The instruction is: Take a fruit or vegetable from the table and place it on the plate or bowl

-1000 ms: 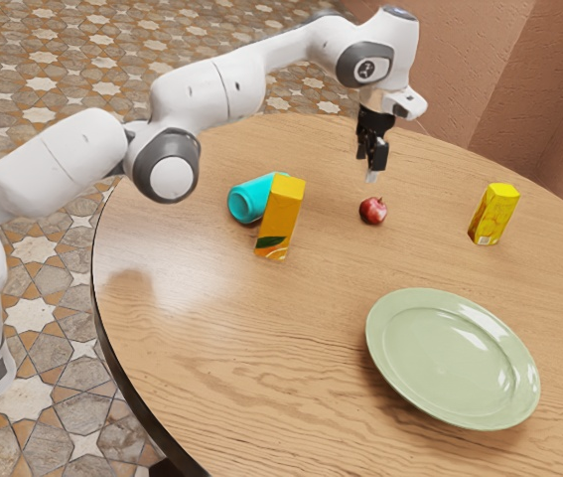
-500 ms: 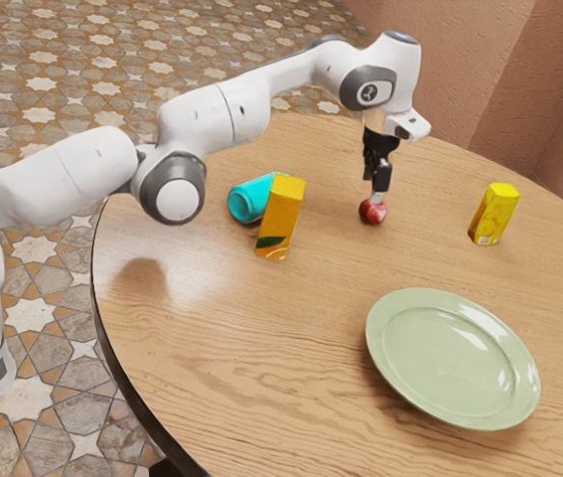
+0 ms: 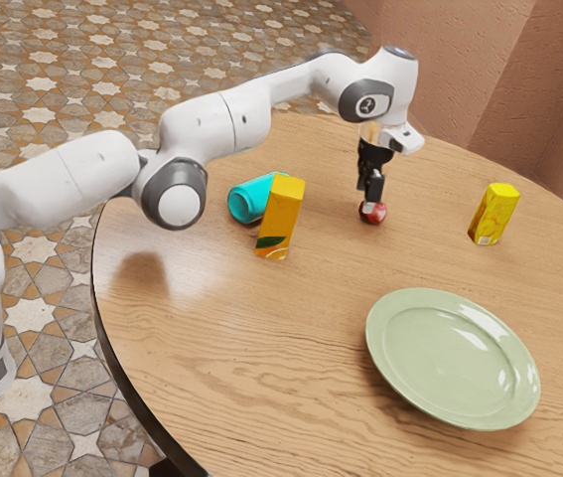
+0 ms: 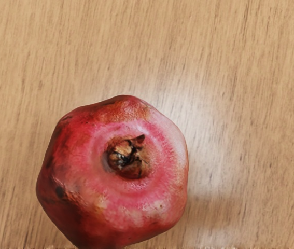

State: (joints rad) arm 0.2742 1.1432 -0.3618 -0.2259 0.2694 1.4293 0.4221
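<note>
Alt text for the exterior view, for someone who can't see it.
A black robot gripper sits just over a small red pomegranate on a round wooden table. Nearby are an empty pale green plate, a teal can on its side, an orange carton and a yellow carton.

Claw (image 3: 371, 202) at red fruit (image 3: 373, 214)

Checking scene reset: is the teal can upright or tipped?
Tipped: the teal can lies on its side on the table, beside the orange carton.
</note>
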